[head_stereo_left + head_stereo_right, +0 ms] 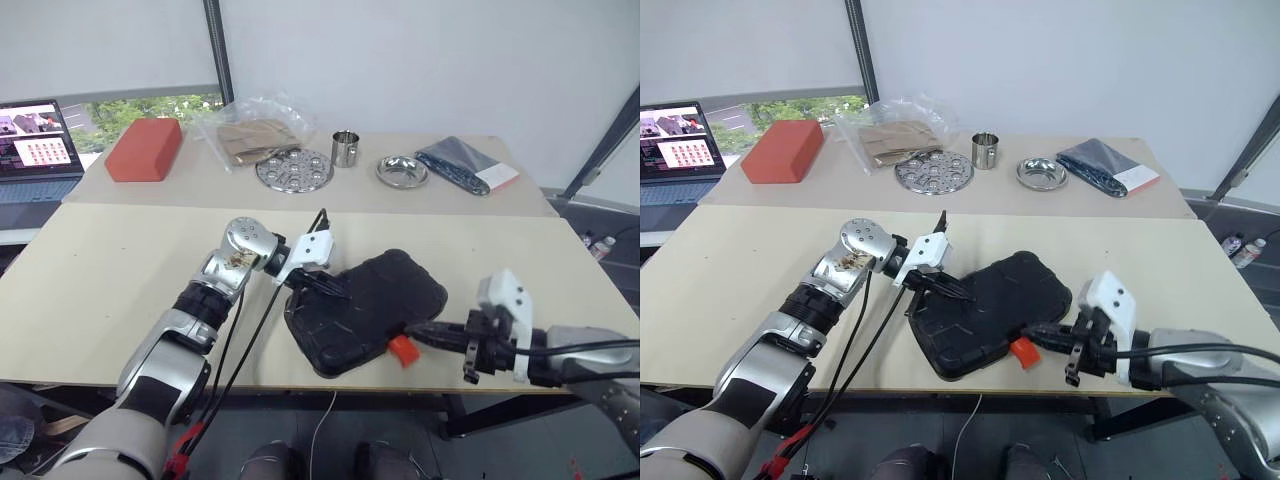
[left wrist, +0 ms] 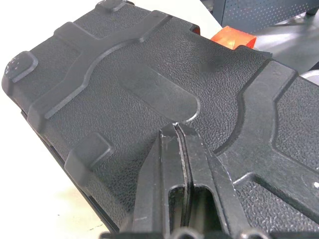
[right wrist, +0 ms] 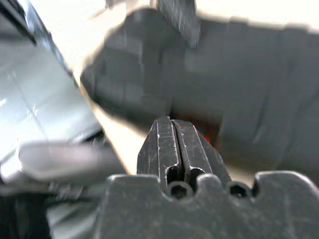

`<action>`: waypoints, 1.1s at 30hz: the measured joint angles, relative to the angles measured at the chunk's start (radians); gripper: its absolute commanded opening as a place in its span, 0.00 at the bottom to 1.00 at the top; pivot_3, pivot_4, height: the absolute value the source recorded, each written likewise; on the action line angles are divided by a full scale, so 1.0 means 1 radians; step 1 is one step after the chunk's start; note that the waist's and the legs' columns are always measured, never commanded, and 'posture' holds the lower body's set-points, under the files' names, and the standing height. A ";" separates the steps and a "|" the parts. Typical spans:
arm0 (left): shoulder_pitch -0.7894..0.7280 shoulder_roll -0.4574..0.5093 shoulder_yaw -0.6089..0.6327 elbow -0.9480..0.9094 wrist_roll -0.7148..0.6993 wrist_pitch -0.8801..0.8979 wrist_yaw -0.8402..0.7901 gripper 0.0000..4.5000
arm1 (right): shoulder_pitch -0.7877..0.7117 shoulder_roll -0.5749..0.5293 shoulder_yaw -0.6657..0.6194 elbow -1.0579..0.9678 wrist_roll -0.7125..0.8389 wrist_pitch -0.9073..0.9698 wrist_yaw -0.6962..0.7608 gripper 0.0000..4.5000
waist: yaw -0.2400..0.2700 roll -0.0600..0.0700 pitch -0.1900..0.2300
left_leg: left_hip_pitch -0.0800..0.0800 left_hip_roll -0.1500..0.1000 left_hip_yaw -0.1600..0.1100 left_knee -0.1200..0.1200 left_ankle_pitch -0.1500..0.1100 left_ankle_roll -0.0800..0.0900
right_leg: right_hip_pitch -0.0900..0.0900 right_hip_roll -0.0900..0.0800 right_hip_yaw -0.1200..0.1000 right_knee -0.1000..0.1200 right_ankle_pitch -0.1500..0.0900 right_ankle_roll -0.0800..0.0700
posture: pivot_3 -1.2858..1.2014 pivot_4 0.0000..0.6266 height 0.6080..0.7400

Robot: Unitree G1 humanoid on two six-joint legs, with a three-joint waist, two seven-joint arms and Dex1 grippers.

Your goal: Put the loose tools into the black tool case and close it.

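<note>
The black tool case [image 1: 375,300] lies closed and askew near the table's front edge, its orange latch [image 1: 402,350] facing the edge. My left gripper [image 1: 340,293] is shut, with its tip resting on the case's panelled lid [image 2: 124,64]. In the left wrist view the left gripper [image 2: 177,127] shows both fingers pressed together with nothing between them. My right gripper [image 1: 412,330] is also shut and points at the latch from the right, its tip just beside it. The right wrist view shows the right gripper [image 3: 171,122] close to the orange latch [image 3: 207,132]. The loose tools are out of view.
On the far table stand a red block [image 1: 145,148], a clear bag with brown contents [image 1: 255,135], a dimpled steel dish [image 1: 293,170], a steel cup [image 1: 345,148], a steel bowl [image 1: 402,171] and a dark pouch [image 1: 465,165]. A laptop [image 1: 38,150] sits at the far left.
</note>
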 measured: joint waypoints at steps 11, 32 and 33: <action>-0.010 -0.004 0.010 0.017 0.011 0.001 0.008 0.00 | 0.143 -0.041 0.198 0.062 -0.265 -0.088 0.008 0.00 | 0.001 0.000 0.000 | -0.002 0.000 0.001 0.000 0.000 0.001 | -0.001 0.000 0.000 -0.002 -0.003 0.006 | 0.52 0.24 0.95; -0.022 -0.007 0.016 0.036 0.024 -0.017 0.001 0.00 | 0.045 -0.039 0.177 0.068 -0.179 -0.043 0.019 0.00 | -0.005 0.000 0.000 | -0.002 0.000 0.001 0.000 0.000 0.001 | 0.000 0.001 0.000 -0.003 0.000 0.001 | 0.52 0.24 0.95; -0.022 -0.007 0.016 0.036 0.025 -0.017 0.001 0.00 | 0.060 -0.048 0.192 0.076 -0.203 -0.047 0.020 0.00 | -0.005 0.000 0.000 | -0.002 0.000 0.001 0.000 0.000 0.001 | 0.000 0.001 0.000 -0.004 0.000 0.001 | 0.52 0.24 0.95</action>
